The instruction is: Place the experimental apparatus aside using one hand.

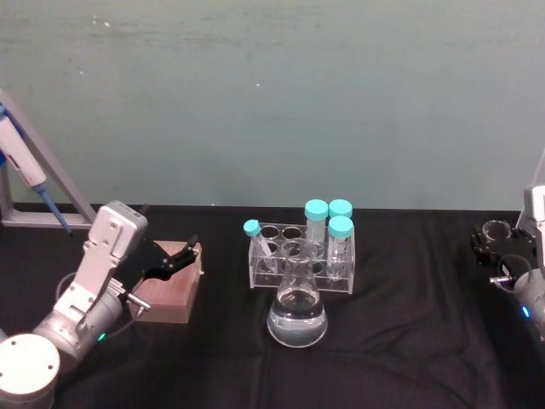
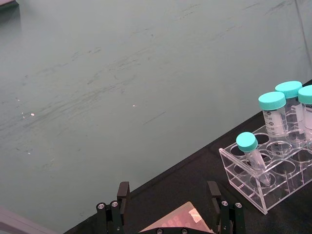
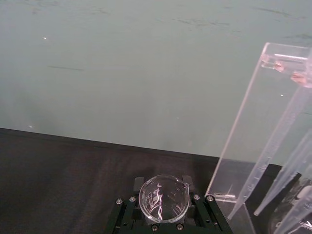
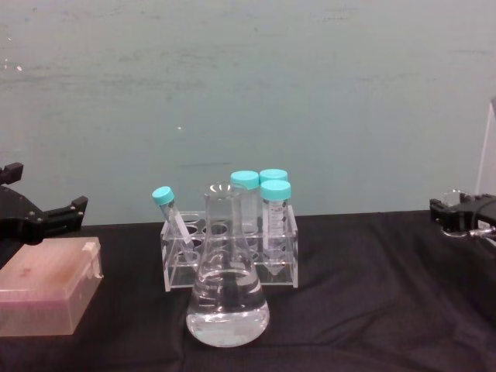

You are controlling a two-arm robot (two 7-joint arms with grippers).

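Note:
A conical flask (image 1: 296,317) with clear liquid stands at the table's middle front, also seen in the chest view as the flask (image 4: 227,298). At the far right my right gripper (image 1: 496,244) is shut on a small glass beaker (image 1: 493,229); the beaker (image 3: 163,199) sits between its black fingers (image 3: 139,184). A tall clear acrylic stand (image 3: 261,131) with long tubes rises just beside it. My left gripper (image 1: 177,258) hovers open over a pink box (image 1: 170,294) at the left, holding nothing.
Behind the flask stands a clear tube rack (image 1: 264,273) holding several teal-capped tubes (image 1: 316,223). A pipette on a grey stand (image 1: 25,175) leans at the back left. Black cloth covers the table (image 1: 409,341); a teal wall closes off the back.

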